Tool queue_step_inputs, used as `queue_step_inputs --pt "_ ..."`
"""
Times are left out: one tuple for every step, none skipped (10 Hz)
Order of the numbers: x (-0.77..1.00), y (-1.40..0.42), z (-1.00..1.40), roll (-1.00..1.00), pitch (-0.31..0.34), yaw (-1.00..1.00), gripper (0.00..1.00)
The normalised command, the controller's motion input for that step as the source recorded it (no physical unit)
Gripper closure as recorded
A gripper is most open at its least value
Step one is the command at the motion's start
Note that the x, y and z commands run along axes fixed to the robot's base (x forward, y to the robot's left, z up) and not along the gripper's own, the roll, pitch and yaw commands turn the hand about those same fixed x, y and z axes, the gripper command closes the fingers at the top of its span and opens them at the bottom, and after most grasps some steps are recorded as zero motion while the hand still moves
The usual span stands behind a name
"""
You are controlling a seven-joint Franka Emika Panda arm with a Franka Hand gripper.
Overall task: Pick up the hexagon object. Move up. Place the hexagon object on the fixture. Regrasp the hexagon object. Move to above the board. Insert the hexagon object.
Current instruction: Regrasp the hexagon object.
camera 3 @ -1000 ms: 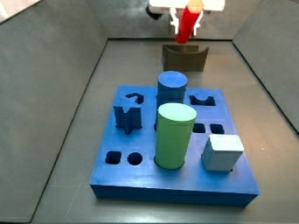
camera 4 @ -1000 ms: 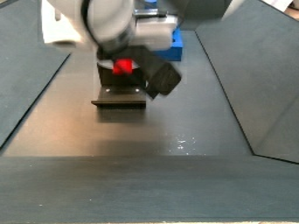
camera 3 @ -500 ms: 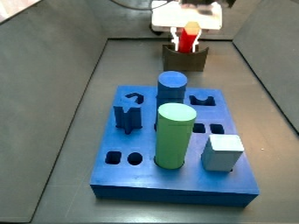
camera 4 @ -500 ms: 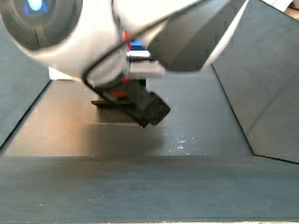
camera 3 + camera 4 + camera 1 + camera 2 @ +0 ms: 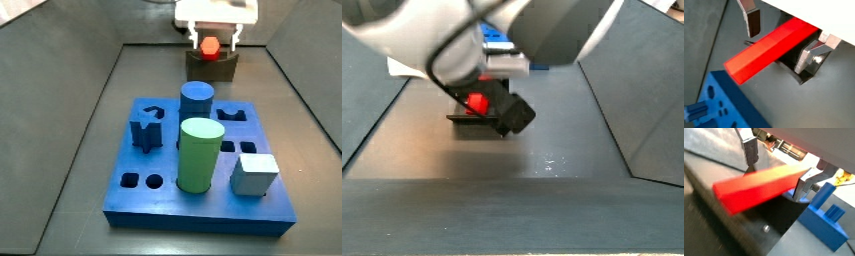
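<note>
At the top centre, the gripper [image 5: 211, 40] hangs spread over the fixture [image 5: 211, 67], the hexagon object [image 5: 771, 48] lying lengthwise between its fingers [image 5: 753, 22].

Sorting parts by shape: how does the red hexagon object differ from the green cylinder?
The hexagon object is red, slim and flat-faceted, lying at the fixture between the gripper fingers. The green cylinder is light green, thick and round, standing upright on the board. Both are elongated pieces.

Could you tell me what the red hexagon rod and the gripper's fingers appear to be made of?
The hexagon rod, lying between the gripper's fingers, looks like matte plastic: uniform bright red, flat facets, no glare. The fingers look like brushed metal: silver plates with bright highlights.
</note>
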Motion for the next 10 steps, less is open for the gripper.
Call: queue_step_inputs --pt "-0.02 0.00 1.00 0.03 0.002 -0.01 0.00" --pt "-0.03 0.00 1.00 0.04 0.009 0.00 0.00" --pt "-0.03 0.01 0.87 0.04 0.019 0.00 0.00" --pt "-0.03 0.00 0.72 0.04 0.032 0.01 0.00" --pt "-0.02 0.01 0.51 0.04 0.049 0.00 0.00" --pt "-0.02 0.01 0.36 0.05 0.061 0.00 0.00" --pt "-0.01 -0.92 1.00 1.00 0.046 0.04 0.00" --pt "-0.01 -1.00 0.98 1.00 0.043 0.04 0.00" --pt "-0.03 -1.00 0.95 1.00 0.035 0.04 0.00" --pt "-0.06 -1.00 0.91 1.00 0.029 0.04 0.00"
